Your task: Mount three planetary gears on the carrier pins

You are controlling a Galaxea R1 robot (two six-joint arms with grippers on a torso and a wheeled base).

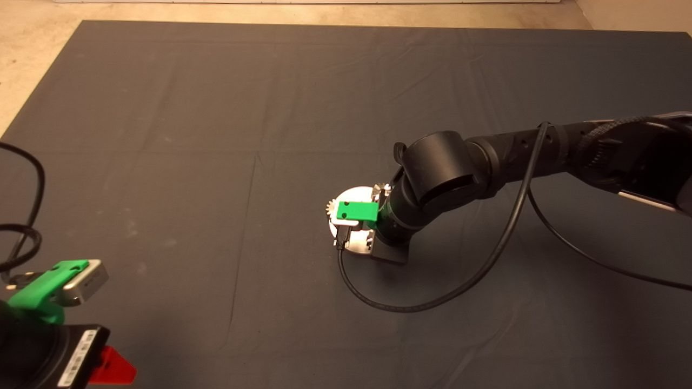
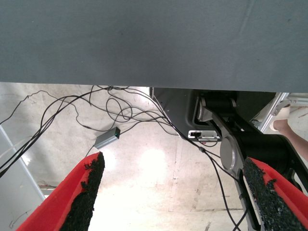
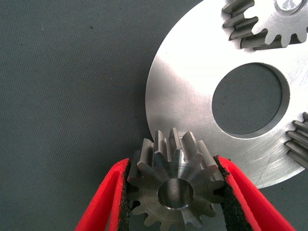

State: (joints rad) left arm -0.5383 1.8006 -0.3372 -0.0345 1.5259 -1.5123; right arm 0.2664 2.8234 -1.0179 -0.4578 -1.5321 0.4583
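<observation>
In the right wrist view my right gripper [image 3: 175,195] is shut on a small toothed planetary gear [image 3: 175,187], which sits at the rim of the shiny round plate [image 3: 192,86]. No pin fills its centre hole. Two more gears show on the plate: one [image 3: 262,26] with a silver pin [image 3: 291,6] in its centre, and one [image 3: 299,142] cut off by the picture's edge. In the head view the right arm [image 1: 432,178] covers most of the plate [image 1: 354,193]; gear teeth [image 1: 330,206] stick out at its left edge. My left gripper [image 1: 111,367] is parked at the lower left.
A black cable [image 1: 411,308] loops from the right wrist camera above the dark mat [image 1: 216,135] in front of the plate. The left wrist view looks past the mat's edge [image 2: 144,84] at floor cables [image 2: 110,110], a small grey box [image 2: 107,138] and a person's leg [image 2: 288,127].
</observation>
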